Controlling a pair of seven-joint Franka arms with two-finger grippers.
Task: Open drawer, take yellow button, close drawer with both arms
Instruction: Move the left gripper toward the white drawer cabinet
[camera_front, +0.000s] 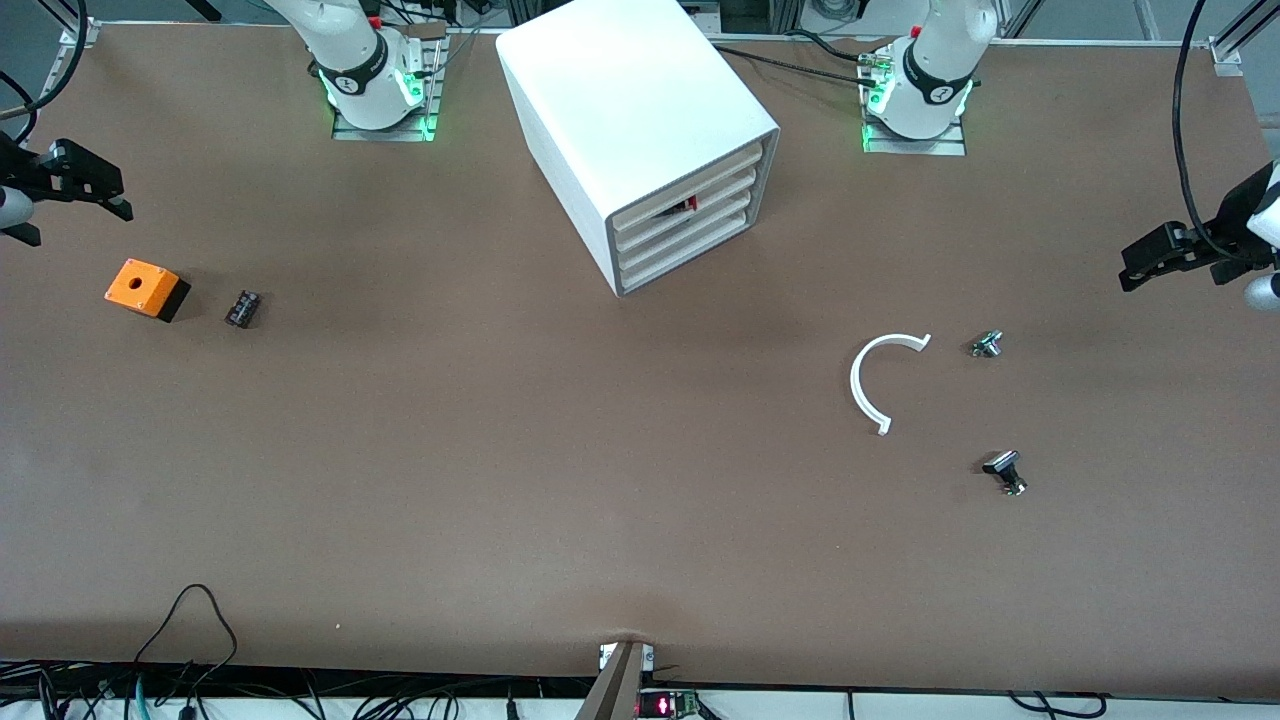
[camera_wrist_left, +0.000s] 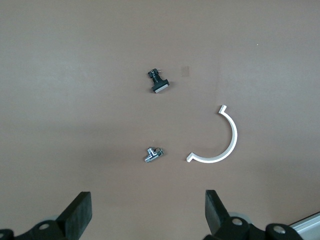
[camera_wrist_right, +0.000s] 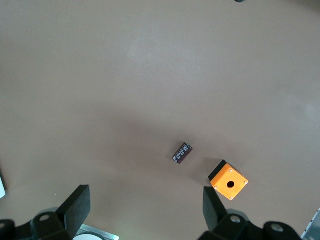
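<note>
White cabinet (camera_front: 640, 140) near the worktop's base-side edge, midway between the arm bases; top drawer (camera_front: 700, 180) shut, the button not clearly made out. Left gripper (camera_front: 1160, 262) spread, empty, up over the worktop's left-arm end. Right gripper (camera_front: 85, 190) spread, empty, over the right-arm end, above the orange box (camera_front: 146, 288).
</note>
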